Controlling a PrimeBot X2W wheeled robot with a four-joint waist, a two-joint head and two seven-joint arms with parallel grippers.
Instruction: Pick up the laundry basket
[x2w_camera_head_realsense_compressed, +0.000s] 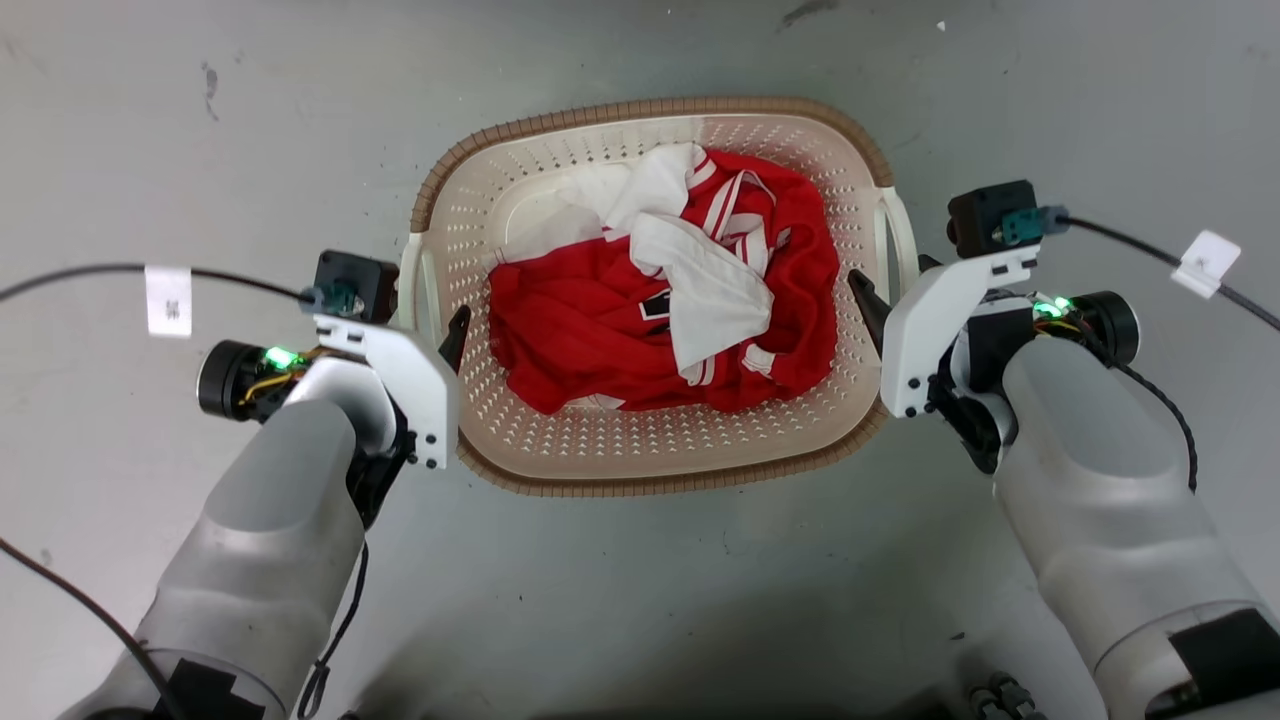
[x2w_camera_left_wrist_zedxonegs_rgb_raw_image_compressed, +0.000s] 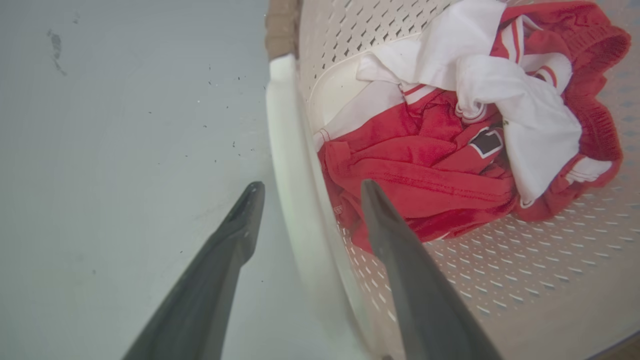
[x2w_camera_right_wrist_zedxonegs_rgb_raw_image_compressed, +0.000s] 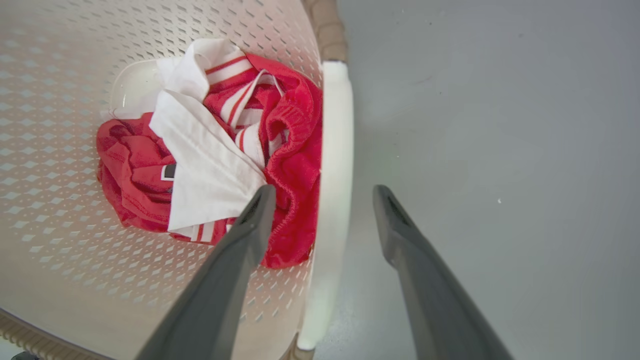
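Observation:
The laundry basket (x2w_camera_head_realsense_compressed: 640, 445) stands on the grey floor, cream and perforated with a brown rim, holding red and white clothes (x2w_camera_head_realsense_compressed: 660, 310). My left gripper (x2w_camera_head_realsense_compressed: 436, 338) is at the basket's left white handle (x2w_camera_head_realsense_compressed: 410, 290). In the left wrist view this gripper (x2w_camera_left_wrist_zedxonegs_rgb_raw_image_compressed: 307, 189) is open, one finger outside the handle (x2w_camera_left_wrist_zedxonegs_rgb_raw_image_compressed: 292, 165) and one inside over the clothes. My right gripper (x2w_camera_head_realsense_compressed: 888, 300) is at the right handle (x2w_camera_head_realsense_compressed: 897, 245). It (x2w_camera_right_wrist_zedxonegs_rgb_raw_image_compressed: 325, 192) is open too, straddling that handle (x2w_camera_right_wrist_zedxonegs_rgb_raw_image_compressed: 336, 140) with a gap on each side.
A black cable with a white tag (x2w_camera_head_realsense_compressed: 168, 300) runs across the floor at the left. Another tagged cable (x2w_camera_head_realsense_compressed: 1208, 262) trails off at the right. Bare grey floor (x2w_camera_head_realsense_compressed: 640, 600) lies all around the basket.

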